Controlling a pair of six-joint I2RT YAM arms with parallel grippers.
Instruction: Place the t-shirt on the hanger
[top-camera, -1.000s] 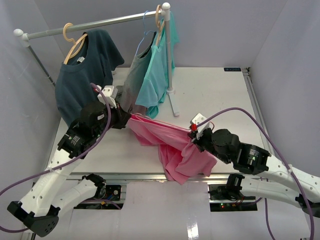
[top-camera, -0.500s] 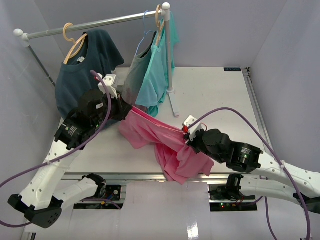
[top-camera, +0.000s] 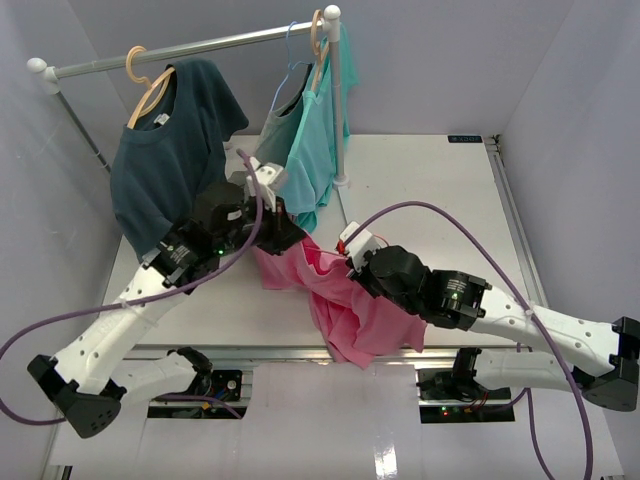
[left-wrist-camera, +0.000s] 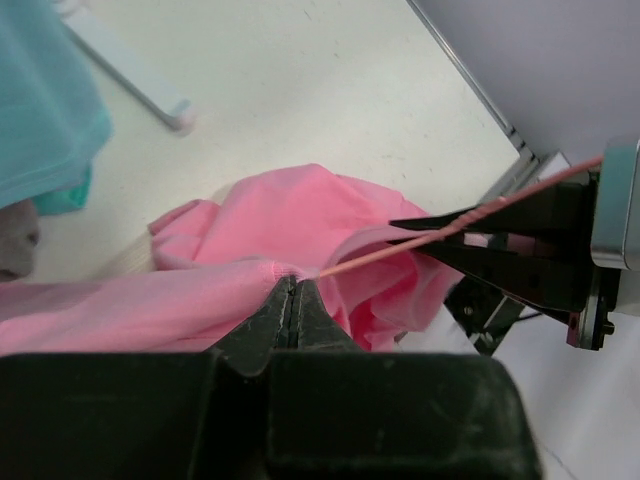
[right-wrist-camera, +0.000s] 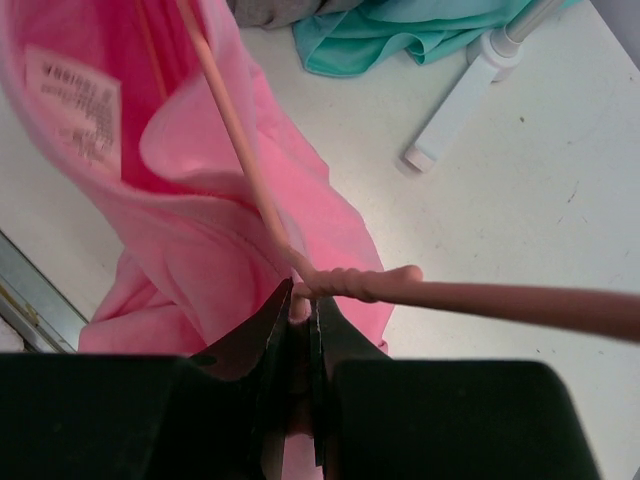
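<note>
The bright pink t-shirt (top-camera: 362, 322) hangs bunched between my two grippers and trails over the table's front edge. My left gripper (top-camera: 288, 238) is shut on a fold of its fabric (left-wrist-camera: 200, 300); in the left wrist view the jaws (left-wrist-camera: 292, 285) are pressed together on the cloth. The thin pink hanger (left-wrist-camera: 452, 225) runs from that fold to my right gripper (top-camera: 351, 265). In the right wrist view my right gripper (right-wrist-camera: 302, 300) is shut on the hanger (right-wrist-camera: 480, 298) at its twisted neck, and one hanger arm goes up into the shirt's opening (right-wrist-camera: 110, 110).
A clothes rack (top-camera: 190, 46) stands at the back with a dark navy shirt (top-camera: 165, 160) on a wooden hanger, and grey and turquoise shirts (top-camera: 318, 140) hang by the right post. The rack's white foot (top-camera: 350, 212) lies just behind the grippers.
My left gripper has moved right toward the rack post and my right gripper has moved left. The two are now close together and the shirt between them has gone from stretched to bunched.
</note>
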